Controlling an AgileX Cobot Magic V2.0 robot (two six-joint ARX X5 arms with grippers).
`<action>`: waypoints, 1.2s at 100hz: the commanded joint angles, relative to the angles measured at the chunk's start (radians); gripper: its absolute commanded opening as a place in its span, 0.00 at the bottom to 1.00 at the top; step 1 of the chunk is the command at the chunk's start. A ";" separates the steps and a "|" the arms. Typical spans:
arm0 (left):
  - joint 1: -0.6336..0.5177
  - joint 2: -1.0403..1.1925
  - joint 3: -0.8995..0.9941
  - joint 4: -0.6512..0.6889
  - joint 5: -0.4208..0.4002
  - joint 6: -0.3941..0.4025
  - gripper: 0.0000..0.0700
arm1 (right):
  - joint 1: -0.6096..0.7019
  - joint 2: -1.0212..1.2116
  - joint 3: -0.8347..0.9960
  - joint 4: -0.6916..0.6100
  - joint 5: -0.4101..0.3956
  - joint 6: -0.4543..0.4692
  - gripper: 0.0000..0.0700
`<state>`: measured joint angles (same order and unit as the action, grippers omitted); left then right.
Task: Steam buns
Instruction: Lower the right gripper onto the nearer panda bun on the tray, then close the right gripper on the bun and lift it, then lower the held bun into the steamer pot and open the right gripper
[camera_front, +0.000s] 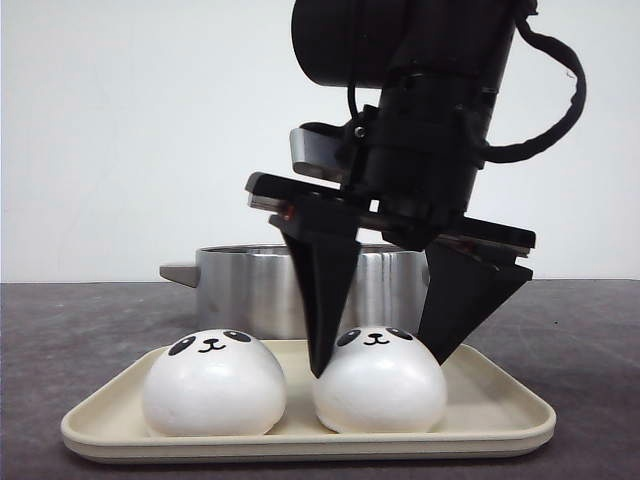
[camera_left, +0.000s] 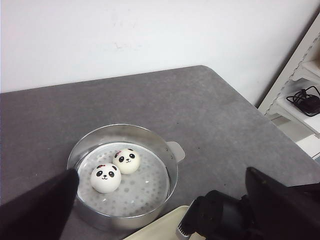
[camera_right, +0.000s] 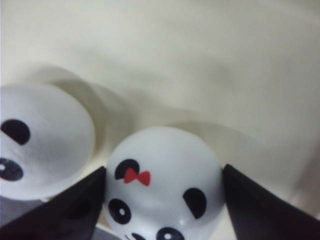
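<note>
Right pincer (camera_front: 388, 362) straddled the bow-marked bun (camera_front: 380, 380) on the cream tray (camera_front: 500, 415), fingers touching its sides; firm clamping could not be told. A second bun (camera_front: 214, 383) sat beside it. Two buns (camera_left: 126, 161) (camera_left: 105, 177) lay in the steamer pot (camera_left: 150, 142) behind the tray. Left pincer (camera_left: 160, 200) was spread open.

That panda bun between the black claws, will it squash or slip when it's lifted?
The bun with the red bow looks smooth and slightly glossy, so it might slip. Its domed sides taper upward, so the right pincer, straddling it low, probably holds better. It sits flat on the tray, so rolling seems unlikely. Softness can't be judged.
</note>
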<state>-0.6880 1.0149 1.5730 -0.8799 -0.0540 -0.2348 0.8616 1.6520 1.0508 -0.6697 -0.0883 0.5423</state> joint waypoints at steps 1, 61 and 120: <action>-0.008 0.007 0.023 0.012 -0.008 0.011 0.95 | 0.007 0.024 0.009 -0.001 -0.014 0.019 0.56; -0.008 0.013 0.023 0.014 -0.049 0.011 0.95 | 0.028 -0.211 0.192 0.008 0.018 -0.059 0.01; -0.008 0.051 0.023 0.048 -0.070 0.013 0.95 | -0.251 0.110 0.570 0.048 0.084 -0.266 0.01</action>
<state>-0.6880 1.0527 1.5730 -0.8406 -0.1223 -0.2279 0.6109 1.7016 1.6085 -0.6243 -0.0002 0.2913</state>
